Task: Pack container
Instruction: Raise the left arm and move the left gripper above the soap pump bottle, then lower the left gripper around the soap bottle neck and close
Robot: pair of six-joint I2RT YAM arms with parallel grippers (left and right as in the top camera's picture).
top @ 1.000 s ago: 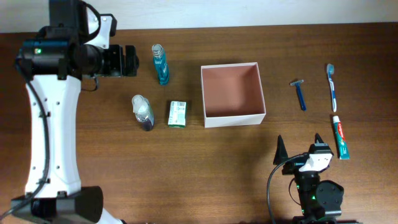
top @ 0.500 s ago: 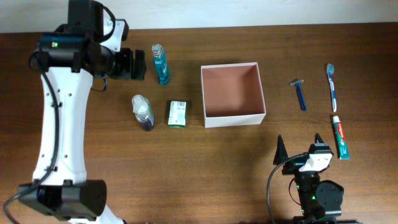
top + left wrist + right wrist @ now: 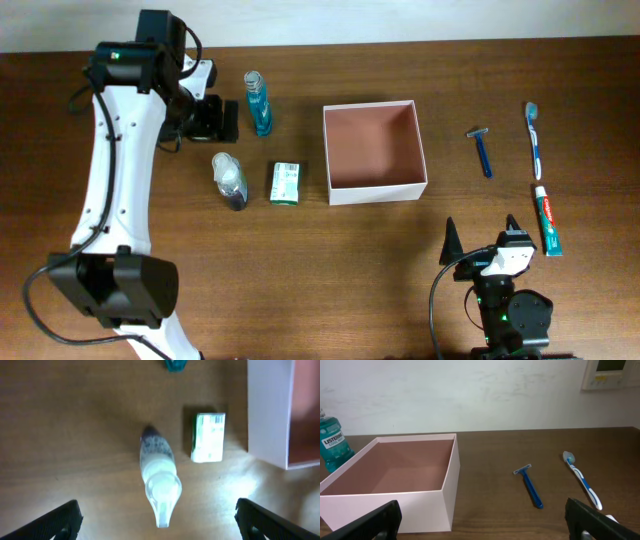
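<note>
Left gripper (image 3: 220, 120) spread-jawed, pointing down, beside mouthwash bottle (image 3: 258, 103).

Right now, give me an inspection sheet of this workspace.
Surface: wooden table, dark brown.
Job's things: container, open, nothing inside.
Clutter: mouthwash, clear bottle and small box on the left arm's side of the container; razor, toothbrush and toothpaste on the other side.
Grippers: left gripper open, beside the mouthwash; right gripper open, near the front edge; both hold nothing.
Cables: black cable by the right arm's base.
Surroundings: pale wall with a wall panel.
</note>
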